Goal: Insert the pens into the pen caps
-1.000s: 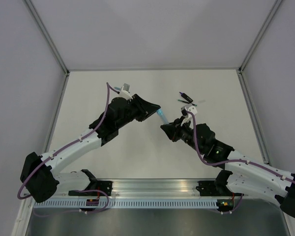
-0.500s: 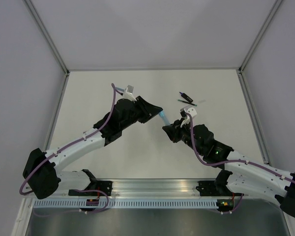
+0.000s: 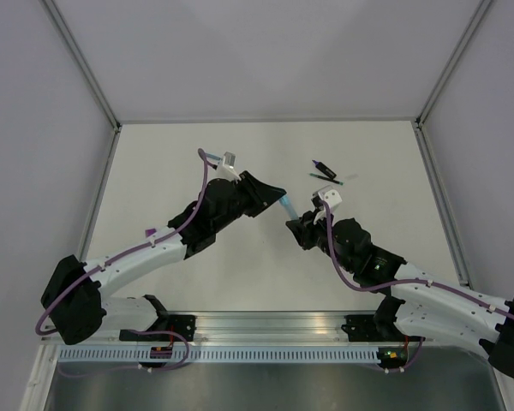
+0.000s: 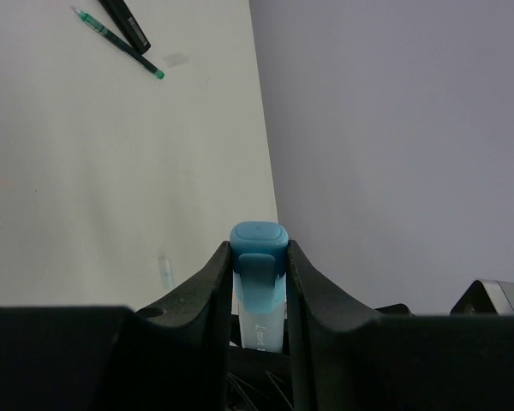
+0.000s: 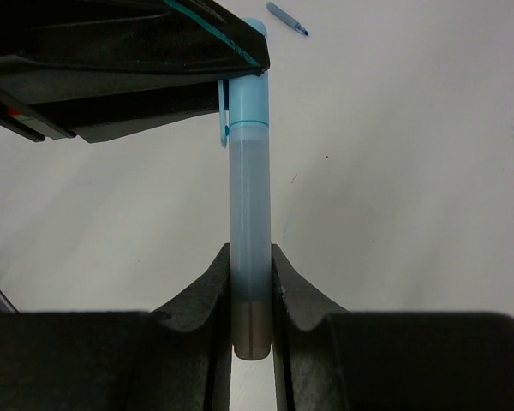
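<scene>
The pale-blue highlighter (image 5: 249, 197) hangs above the table between both grippers. My right gripper (image 5: 250, 253) is shut on the lower part of its barrel. Its pale-blue cap (image 4: 259, 257), with a clip, sits on the pen's far end, and my left gripper (image 4: 259, 248) is shut on that cap. From above, the left gripper (image 3: 277, 196) and right gripper (image 3: 293, 224) face each other with the highlighter (image 3: 286, 208) bridging them. A black marker (image 3: 323, 167) and a thin dark pen (image 3: 324, 178) lie at the back right. A thin blue pen (image 5: 287, 19) lies on the table further back.
The table is white, with grey walls and metal posts on three sides. A small purple piece (image 3: 149, 232) shows beside the left forearm; I cannot tell if it is a cap. The arm bases sit on the rail (image 3: 274, 325) at the near edge.
The left arm has moved slightly to the right and down. The right wrist has dropped slightly toward the near edge. Both grips have held throughout.
</scene>
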